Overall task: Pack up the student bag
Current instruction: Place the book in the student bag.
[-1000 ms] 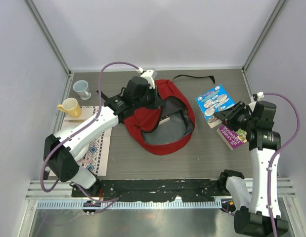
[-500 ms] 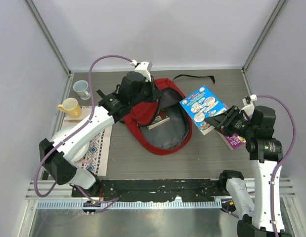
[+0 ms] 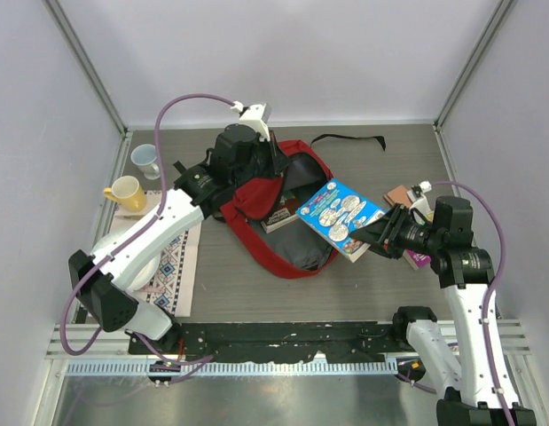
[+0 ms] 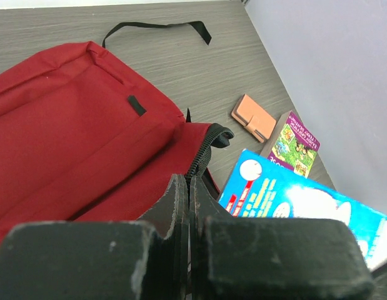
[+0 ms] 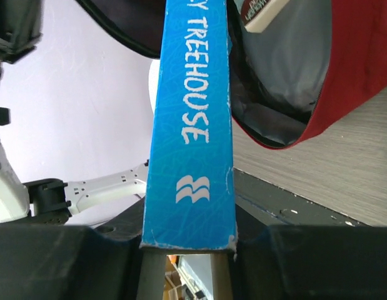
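From my overhead view, a yellow mug (image 3: 125,193) stands by the far corner of a patterned mat (image 3: 178,266), with a pale blue cup (image 3: 147,160) just behind it on the grey wooden table (image 3: 256,293). A black strap (image 3: 349,139) of the red bag lies near the back wall.

From above, the purple book (image 3: 415,258) lies mostly under the right arm (image 3: 469,297), and the small book (image 3: 278,218) inside the bag (image 3: 253,202) is partly covered by the blue book (image 3: 341,215), its cover too small to read. At the right wrist, the top edge cuts the blue spine's title to "Y TREEHOUSE".
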`<state>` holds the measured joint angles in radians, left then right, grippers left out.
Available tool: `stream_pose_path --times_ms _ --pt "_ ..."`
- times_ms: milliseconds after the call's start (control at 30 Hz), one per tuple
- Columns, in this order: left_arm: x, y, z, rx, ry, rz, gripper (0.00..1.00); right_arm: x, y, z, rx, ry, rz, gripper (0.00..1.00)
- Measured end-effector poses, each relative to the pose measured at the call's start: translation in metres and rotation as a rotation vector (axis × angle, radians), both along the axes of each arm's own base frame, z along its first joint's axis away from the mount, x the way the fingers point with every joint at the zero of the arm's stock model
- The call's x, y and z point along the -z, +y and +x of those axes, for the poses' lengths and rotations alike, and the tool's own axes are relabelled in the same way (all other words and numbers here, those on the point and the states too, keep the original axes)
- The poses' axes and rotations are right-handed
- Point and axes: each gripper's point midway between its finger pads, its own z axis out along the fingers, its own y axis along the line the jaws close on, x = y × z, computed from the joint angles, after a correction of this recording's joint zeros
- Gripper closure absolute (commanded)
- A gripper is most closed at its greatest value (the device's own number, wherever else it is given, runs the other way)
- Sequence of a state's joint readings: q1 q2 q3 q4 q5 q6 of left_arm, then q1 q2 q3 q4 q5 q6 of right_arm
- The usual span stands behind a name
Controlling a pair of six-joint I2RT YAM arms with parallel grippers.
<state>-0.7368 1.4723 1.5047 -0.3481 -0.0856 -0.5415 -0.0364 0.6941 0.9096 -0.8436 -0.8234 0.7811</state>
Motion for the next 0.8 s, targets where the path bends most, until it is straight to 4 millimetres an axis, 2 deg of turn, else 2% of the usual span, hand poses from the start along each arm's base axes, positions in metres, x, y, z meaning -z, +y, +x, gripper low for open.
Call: stream_pose_path --times_ms 200,433,533,633,800 --pt "0.000 -0.001 -0.001 0.004 0.003 -0.003 1.00 0.038 0.017 0.003 -0.050 0.102 0.046 0.99" --pt "0.001 -0.003 -0.002 0.013 0.010 -0.015 1.00 0.070 0.065 0.021 -0.127 0.159 0.108 0.99" --pt "0.005 -0.004 -0.003 0.016 0.022 -0.022 1.00 0.077 0.080 0.038 -0.118 0.155 0.112 0.99" --pt "0.008 -0.006 -0.004 0.025 0.031 -0.026 1.00 0.087 0.091 0.065 -0.075 0.145 0.119 0.99" --pt "0.010 -0.008 -0.008 0.043 0.037 -0.035 1.00 0.125 0.112 0.109 -0.001 0.181 0.129 0.99"
